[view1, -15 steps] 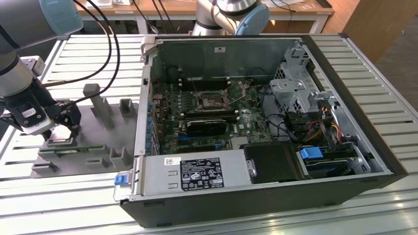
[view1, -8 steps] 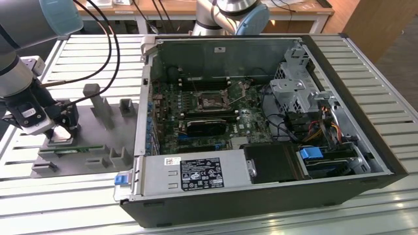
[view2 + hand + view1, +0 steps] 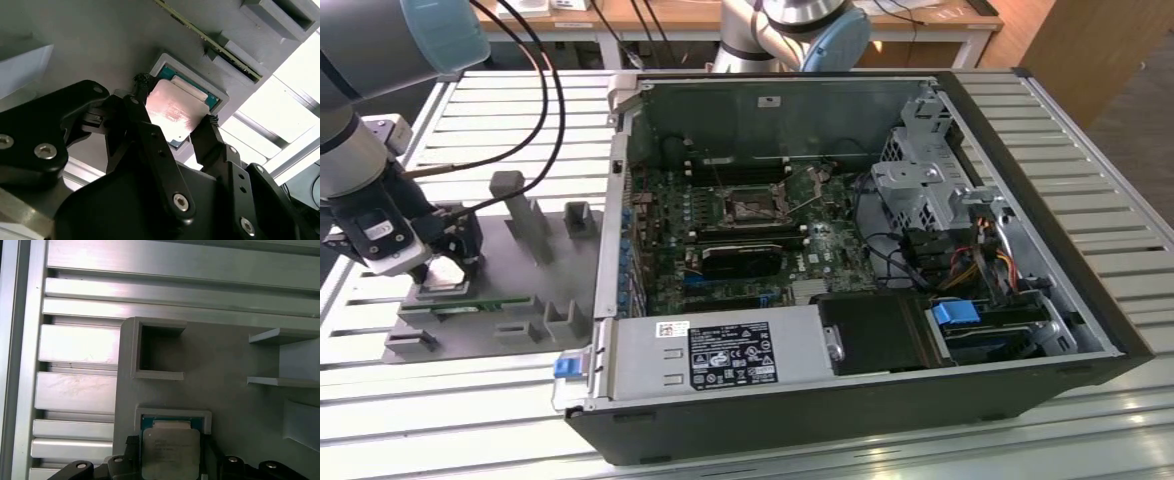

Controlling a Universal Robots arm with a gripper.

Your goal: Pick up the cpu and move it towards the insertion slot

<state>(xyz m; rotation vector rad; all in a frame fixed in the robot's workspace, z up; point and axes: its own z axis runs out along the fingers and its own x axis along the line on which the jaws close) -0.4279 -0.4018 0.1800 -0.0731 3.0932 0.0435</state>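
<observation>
1. My gripper (image 3: pixel 177 101) is clenched on the cpu (image 3: pixel 172 112), 1 fingertip against each of 2 opposite edges; gripping the edges should keep the flat chip level.
2. The cpu is at its square pocket (image 3: pixel 172 414) in the grey holder (image 3: pixel 520 335); I cannot tell if it is lifted.
3. The insertion slot (image 3: pixel 750 208) lies well apart, inside the open computer case (image 3: pixel 1014 140).

Pincer (image 3: pixel 438 268) down at cpu (image 3: pixel 443 289) on grey fixture (image 3: pixel 478 335)
</observation>
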